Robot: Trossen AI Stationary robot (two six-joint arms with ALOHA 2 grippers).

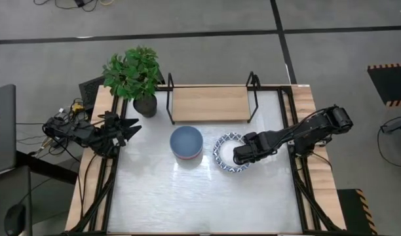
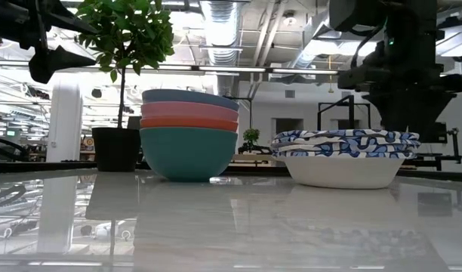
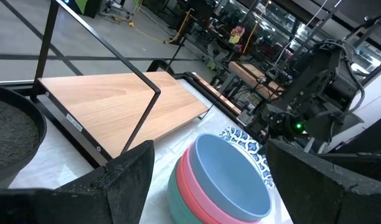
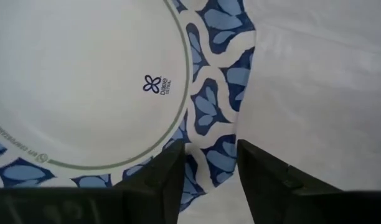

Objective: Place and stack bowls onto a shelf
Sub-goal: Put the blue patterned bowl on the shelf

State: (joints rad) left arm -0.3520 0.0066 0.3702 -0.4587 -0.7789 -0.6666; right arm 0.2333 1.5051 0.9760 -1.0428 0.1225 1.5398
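Note:
A stack of plain bowls point(image 1: 186, 144), blue on top over red and teal point(image 2: 189, 134), stands at mid-table. To its right stands a stack of shallow white bowls with blue patterned rims point(image 1: 228, 152) point(image 2: 344, 155), its base on the table. My right gripper point(image 1: 241, 156) point(image 4: 209, 146) is at the right side of that stack, part open at its rim. My left gripper point(image 1: 133, 126) point(image 3: 209, 149) hovers open near the table's left edge, pointing at the plain bowls. The shelf point(image 1: 210, 103) point(image 3: 116, 102) stands behind the bowls with its wooden top bare. My right gripper is not yet closed on the patterned rim point(image 4: 209, 118) on the right side of the white bowl stack. One finger point(image 4: 159, 174) is inside the bowl and the other point(image 4: 265, 177) outside it, coming from above. The stack rests on the table.
A potted plant point(image 1: 135, 75) stands at the shelf's left end, close to my left arm. The shelf's black wire end frames point(image 1: 253, 98) rise above the plank. Open tabletop point(image 1: 200, 196) lies toward the near edge.

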